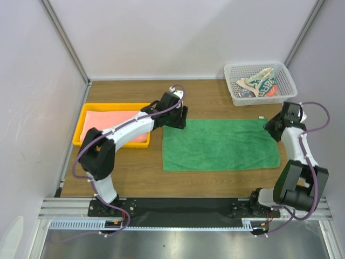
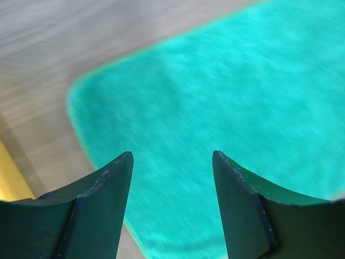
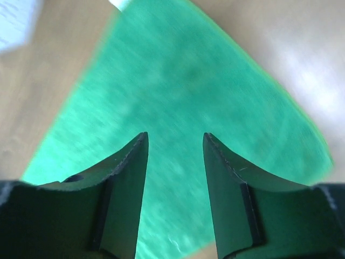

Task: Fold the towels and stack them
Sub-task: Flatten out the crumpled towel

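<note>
In the overhead view, the two arm bases are bolted along the bottom edge of the frame, at the near side of the wooden table [image 1: 135, 172]. The green towel [image 1: 221, 145] lies just beyond them in the middle of the frame. It is spread flat in one layer as a wide rectangle.

The left arm reaches up from the lower left. The left gripper [image 1: 180, 117] hangs over the towel's upper left corner. In its wrist view, the left gripper [image 2: 172, 154] has its jaws spread apart with nothing between them. The green towel [image 2: 215, 97] fills the right and centre of that frame beneath them, with its rounded corner at left. A strip of the yellow tray [image 2: 11, 178] shows at the lower left edge.

The right arm rises from the lower right. The right gripper [image 1: 274, 129] sits at the towel's upper right corner. In its wrist view, the right gripper [image 3: 175, 135] is also released, with the jaws apart and empty. The green towel [image 3: 178, 81] runs below them, and a small white tag [image 3: 121, 4] shows at the top edge.

At centre left in the overhead view is the yellow tray [image 1: 80, 129], with the salmon-pink towel [image 1: 105, 117] lying flat inside it. The left arm partly crosses over it.

Farthest away, in the upper right, the white mesh basket [image 1: 285, 81] holds the white-and-teal patterned towel [image 1: 259, 83], which is crumpled.
</note>
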Controlling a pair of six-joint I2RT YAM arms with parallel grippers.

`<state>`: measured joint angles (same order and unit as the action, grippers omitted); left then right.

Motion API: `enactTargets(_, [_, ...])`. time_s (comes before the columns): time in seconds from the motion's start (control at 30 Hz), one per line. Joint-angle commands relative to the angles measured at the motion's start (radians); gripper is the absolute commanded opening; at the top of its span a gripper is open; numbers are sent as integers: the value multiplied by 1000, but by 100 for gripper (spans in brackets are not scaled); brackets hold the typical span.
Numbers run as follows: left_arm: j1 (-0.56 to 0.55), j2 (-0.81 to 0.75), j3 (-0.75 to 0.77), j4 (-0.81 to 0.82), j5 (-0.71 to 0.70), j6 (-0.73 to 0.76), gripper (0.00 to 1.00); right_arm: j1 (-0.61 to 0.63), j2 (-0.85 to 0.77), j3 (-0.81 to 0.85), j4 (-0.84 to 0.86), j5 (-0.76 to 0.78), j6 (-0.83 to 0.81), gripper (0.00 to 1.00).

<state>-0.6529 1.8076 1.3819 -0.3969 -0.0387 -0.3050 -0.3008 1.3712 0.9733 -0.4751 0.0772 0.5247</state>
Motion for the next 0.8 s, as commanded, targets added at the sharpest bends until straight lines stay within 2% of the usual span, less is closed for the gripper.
enactTargets(0.0, [-33,-83,-76,-42,65,-14,67,-26,-56,-93,-138,68,81,51])
enactTargets(0.17, [-39,-158,-217,-6,106,-43,68,-96,-127,-223,-102,94,156,52])
enactTargets(0.37, [-28,-194,-285,29,131,-40,70,-152,-175,-355,38,75,236,59])
enactTargets(0.47, [-22,-203,-297,47,163,-40,75,-166,-190,-387,82,75,225,65])
enactTargets(0.6, [-22,-209,-293,38,152,-23,76,-181,-178,-403,110,111,193,73])
enactTargets(0.77, [-24,-221,-305,44,120,-26,77,-254,-95,-407,150,81,147,74])
